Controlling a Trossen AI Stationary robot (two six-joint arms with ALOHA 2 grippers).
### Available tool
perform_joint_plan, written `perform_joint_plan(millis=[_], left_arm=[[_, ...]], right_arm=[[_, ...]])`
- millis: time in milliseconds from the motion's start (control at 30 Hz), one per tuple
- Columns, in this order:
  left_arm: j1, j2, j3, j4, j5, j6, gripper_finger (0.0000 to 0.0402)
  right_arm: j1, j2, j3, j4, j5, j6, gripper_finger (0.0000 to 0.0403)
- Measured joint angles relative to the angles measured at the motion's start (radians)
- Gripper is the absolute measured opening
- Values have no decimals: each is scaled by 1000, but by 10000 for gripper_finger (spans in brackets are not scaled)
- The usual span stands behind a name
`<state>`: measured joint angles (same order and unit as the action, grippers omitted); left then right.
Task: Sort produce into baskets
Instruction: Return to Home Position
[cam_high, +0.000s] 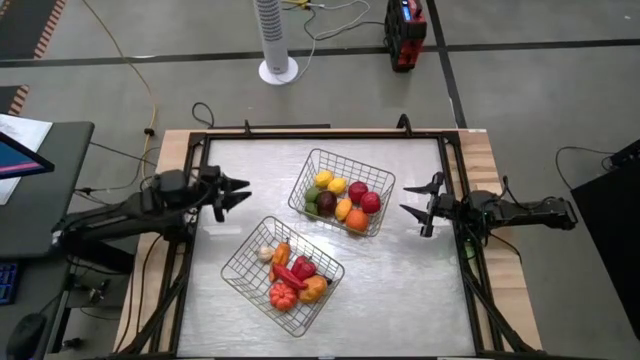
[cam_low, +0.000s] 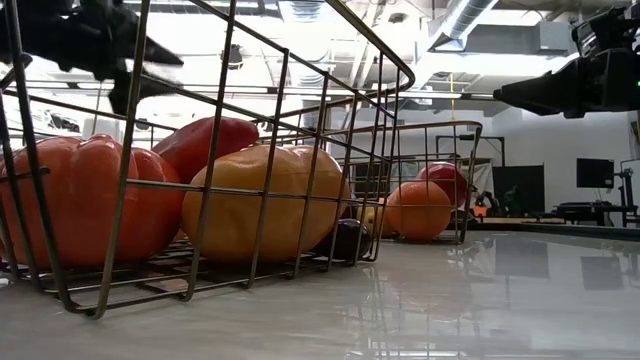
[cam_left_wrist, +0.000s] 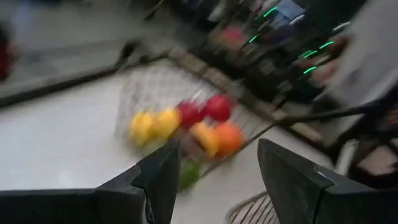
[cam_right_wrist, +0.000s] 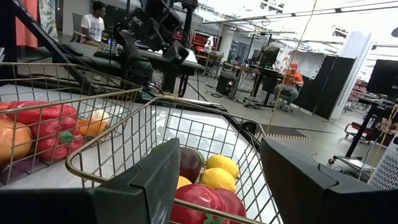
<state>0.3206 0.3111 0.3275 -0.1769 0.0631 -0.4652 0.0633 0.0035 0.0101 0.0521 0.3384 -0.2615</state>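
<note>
**Both hands empty at the sides, produce lying in two baskets**

The left hand (cam_high: 238, 197) hangs over the left edge of the surface (cam_high: 400, 300), about halfway along it. Its fingers (cam_left_wrist: 155, 180) stand partly open with nothing between them. The right hand (cam_high: 415, 206) is over the right edge, opposite the left one. It is equally spread and holds nothing, as the right wrist view shows (cam_right_wrist: 221, 180). Neither hand touches a basket.

The far basket (cam_high: 392, 183) sits turned cornerwise in the far half of the surface, right of centre and nearer the right hand. It holds yellow, red, orange, green and dark pieces (cam_high: 345, 198) packed close together. The near basket (cam_high: 234, 258) is also turned cornerwise. It lies towards the near edge, left of centre, and its far corner comes close to the far basket without touching it. Inside are a white piece (cam_high: 265, 253), a red pepper (cam_high: 300, 270) and several orange and red pieces.

In the low view the near basket's wire wall (cam_low: 215, 150) fills the foreground, with a big orange-red piece (cam_low: 85, 210) and a yellow-orange one (cam_low: 265, 205) against it. The far basket (cam_low: 470, 180) shows behind.
</note>
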Motion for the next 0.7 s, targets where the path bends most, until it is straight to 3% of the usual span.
perform_joint_plan(millis=[100, 200, 367, 567, 700], left_arm=[[-52, -5, -92, 226, -7, 47, 201], [-94, -4, -163, 346, -77, 65, 201], [-140, -5, -217, 391, -156, 79, 201], [-169, -4, -318, 517, -112, 75, 201], [-187, -5, -317, 532, -92, 133, 201]], right_arm=[[0, 0, 0, 0, 0, 0, 248], [0, 0, 0, 0, 0, 0, 248], [0, 0, 0, 0, 0, 0, 248], [0, 0, 0, 0, 0, 0, 248], [0, 0, 0, 0, 0, 0, 248]])
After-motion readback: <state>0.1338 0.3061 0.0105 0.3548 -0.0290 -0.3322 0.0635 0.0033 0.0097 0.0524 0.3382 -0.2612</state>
